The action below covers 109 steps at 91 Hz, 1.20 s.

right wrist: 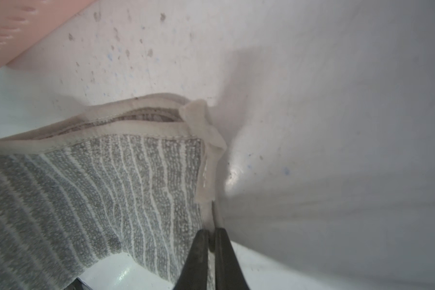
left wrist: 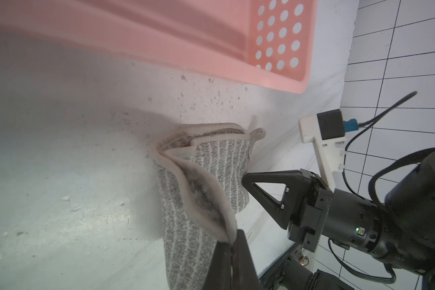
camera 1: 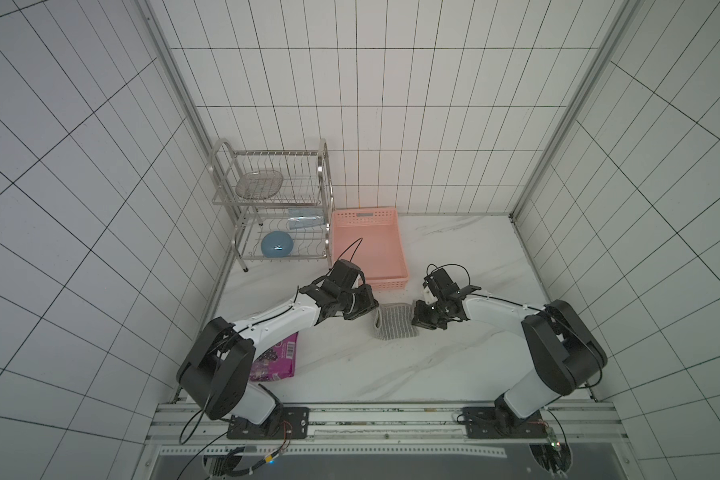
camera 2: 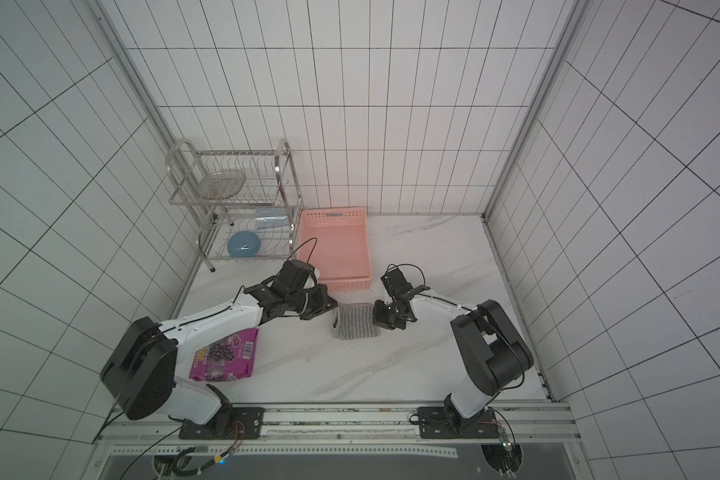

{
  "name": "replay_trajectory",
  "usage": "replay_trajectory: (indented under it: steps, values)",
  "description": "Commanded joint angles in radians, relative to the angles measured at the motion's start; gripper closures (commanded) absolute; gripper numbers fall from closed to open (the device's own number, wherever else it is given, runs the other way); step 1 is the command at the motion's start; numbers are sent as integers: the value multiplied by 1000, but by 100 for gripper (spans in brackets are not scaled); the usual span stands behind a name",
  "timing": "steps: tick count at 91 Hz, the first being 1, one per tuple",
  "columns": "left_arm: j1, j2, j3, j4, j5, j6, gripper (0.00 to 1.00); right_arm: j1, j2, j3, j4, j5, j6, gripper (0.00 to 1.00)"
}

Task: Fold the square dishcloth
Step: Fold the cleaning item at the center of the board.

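Note:
The square dishcloth [camera 1: 393, 323] [camera 2: 356, 322], grey with thin whitish stripes and a pale hem, lies folded over on the marble table just in front of the pink basket. My left gripper [camera 1: 375, 308] [camera 2: 333, 308] is at its left edge. In the left wrist view this gripper [left wrist: 232, 241] is shut on the hem of the dishcloth [left wrist: 219, 160], whose layers gape open there. My right gripper [camera 1: 417, 319] [camera 2: 377, 316] is at the right edge. In the right wrist view it [right wrist: 211, 233] pinches the hem of the dishcloth [right wrist: 111, 188].
The pink basket [camera 1: 368, 216] [camera 2: 335, 214] [left wrist: 161, 37] [right wrist: 0, 37] stands right behind the cloth. A metal dish rack [camera 1: 275, 208] with a blue bowl [camera 1: 277, 245] is at the back left. A purple snack packet [camera 1: 275, 365] [camera 2: 225, 357] lies under the left arm.

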Motion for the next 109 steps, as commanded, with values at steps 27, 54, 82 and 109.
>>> replay_trajectory:
  steps: [27,54,82,109]
  values:
    - [-76,160,155,-21,-31,2,100,-13,10,-36,50,-25,18,89]
    - [-98,234,175,34,-57,-32,100,-19,-7,-50,57,-18,25,89]
    - [-129,304,229,84,-64,-35,100,-31,-35,-66,57,-18,30,87]
    - [-134,342,271,82,-77,-18,100,-54,-66,-82,51,-5,29,85]
